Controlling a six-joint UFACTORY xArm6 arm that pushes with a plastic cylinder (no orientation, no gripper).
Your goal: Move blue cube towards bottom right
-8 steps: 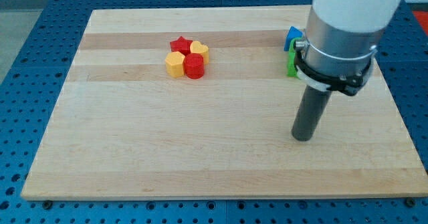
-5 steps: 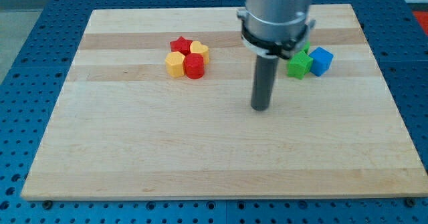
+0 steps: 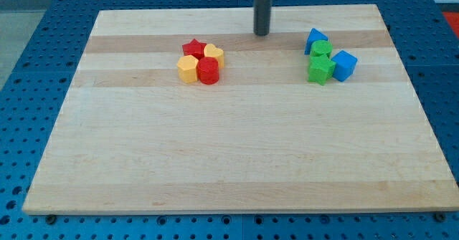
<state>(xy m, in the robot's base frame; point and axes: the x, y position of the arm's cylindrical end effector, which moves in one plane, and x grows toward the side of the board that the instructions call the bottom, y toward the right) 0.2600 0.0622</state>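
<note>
Camera view, my tip (image 3: 262,34): bare rod end, standing near the worktop's (image 3: 229,168) top edge; it touches no block.
Claw state: I carry no claw, so there is nothing to spread, press together or pinch; only the rod end pushes.
Blue cube (image 3: 344,65): to the view's right of my tip and lower, well apart from it; it touches the green star block (image 3: 320,71) on the side facing me.
Neighbours: a second green block (image 3: 320,50) and a blue triangular block (image 3: 315,38) sit above the star, all lying between my tip and the cube.
Far cluster: red star (image 3: 193,48), yellow heart (image 3: 214,53), yellow block (image 3: 188,69) and red cylinder (image 3: 208,72), to the view's left of and below my tip, clear of the job.
Risk 1: a straight run from here would likely plough the green and blue triangular blocks first and scatter them.
Risk 2: an off-centre contact would probably spin the cube, or drag the green star along with it.
Risk 3: the worktop's right edge lies near the cube; too much rightward push could send it off.
Open room: bare wood spreads below the cube to the bottom right corner; a narrow gap above the cube looks the better entry.
</note>
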